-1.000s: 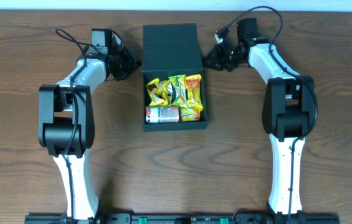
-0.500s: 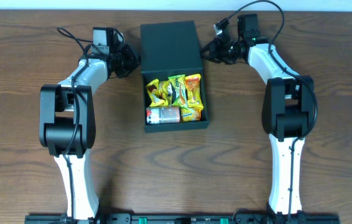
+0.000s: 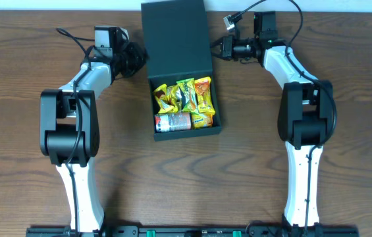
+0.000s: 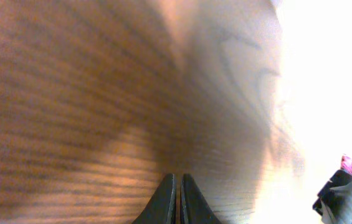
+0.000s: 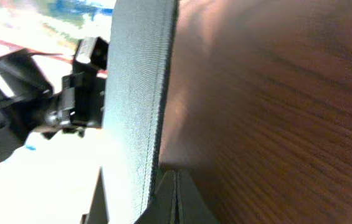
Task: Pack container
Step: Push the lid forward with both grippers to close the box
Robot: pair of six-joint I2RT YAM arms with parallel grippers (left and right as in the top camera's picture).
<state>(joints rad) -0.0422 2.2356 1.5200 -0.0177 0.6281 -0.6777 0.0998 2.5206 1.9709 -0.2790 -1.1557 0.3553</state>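
Note:
The dark teal container (image 3: 187, 132) sits at the table's middle back, open, with its flap lid (image 3: 176, 39) tilted up. Inside lie yellow, green and orange snack packets (image 3: 186, 95) and a small red can (image 3: 172, 121). My left gripper (image 3: 139, 59) is shut at the lid's left edge. In the left wrist view its fingers (image 4: 177, 183) are pressed together over bare wood. My right gripper (image 3: 216, 47) is shut at the lid's right edge. In the right wrist view its fingers (image 5: 174, 180) sit against the lid's edge (image 5: 141, 93).
The wooden table (image 3: 344, 164) spreads around the box. Both arm bases stand at the front. Cables loop behind both wrists near the table's back edge. The left arm (image 5: 32, 112) shows beyond the lid in the right wrist view.
The lid has swung up higher and looks larger from above. Both shut grippers have moved toward the back edge alongside the rising lid.

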